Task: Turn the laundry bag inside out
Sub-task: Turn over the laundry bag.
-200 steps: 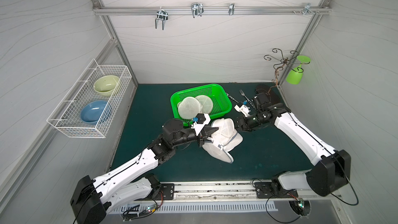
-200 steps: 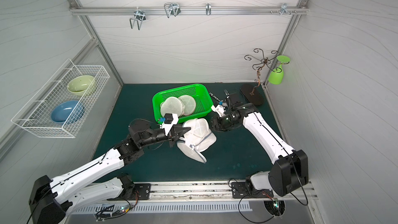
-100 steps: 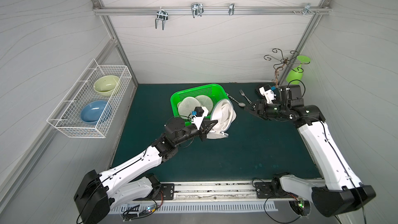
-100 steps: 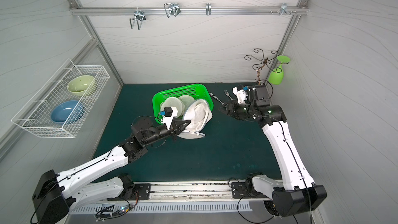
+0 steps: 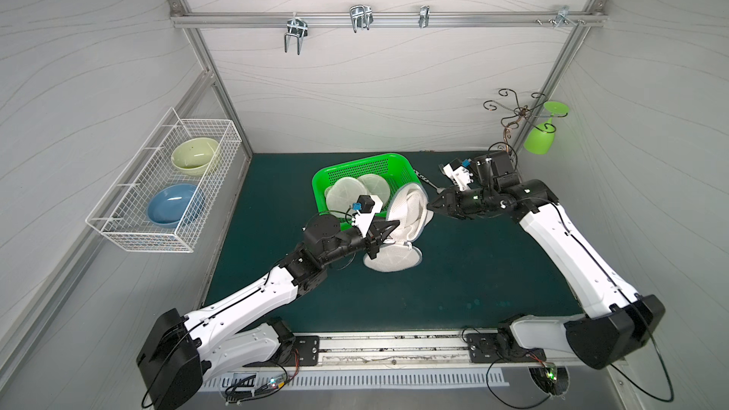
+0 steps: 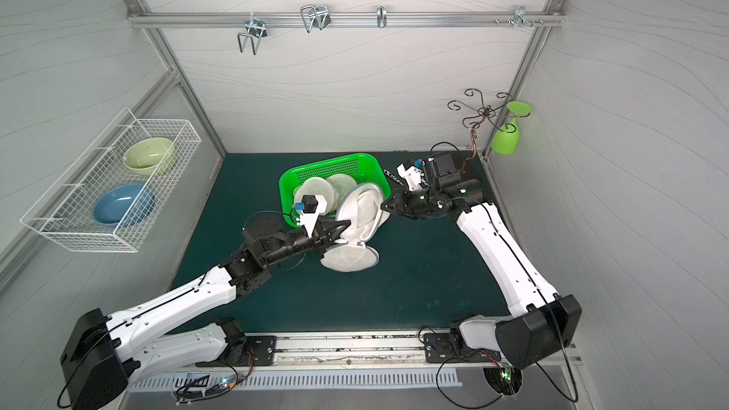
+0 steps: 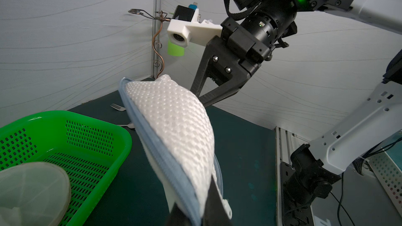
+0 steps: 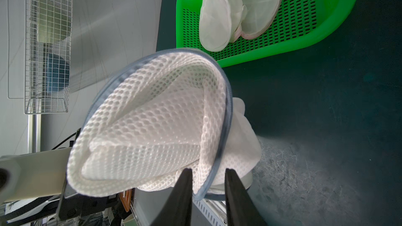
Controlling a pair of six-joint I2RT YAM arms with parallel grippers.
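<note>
At opposite laundry bag [image 5: 408, 211] rims, left pincer [image 5: 392, 226], right pincer [image 5: 432, 207], face to face.

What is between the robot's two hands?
The white laundry bag: left hand pinches it, right hand straddles its blue rim. Both top views show it.

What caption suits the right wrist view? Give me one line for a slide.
Right gripper straddles the blue rim of the mesh laundry bag, green basket beyond.
</note>
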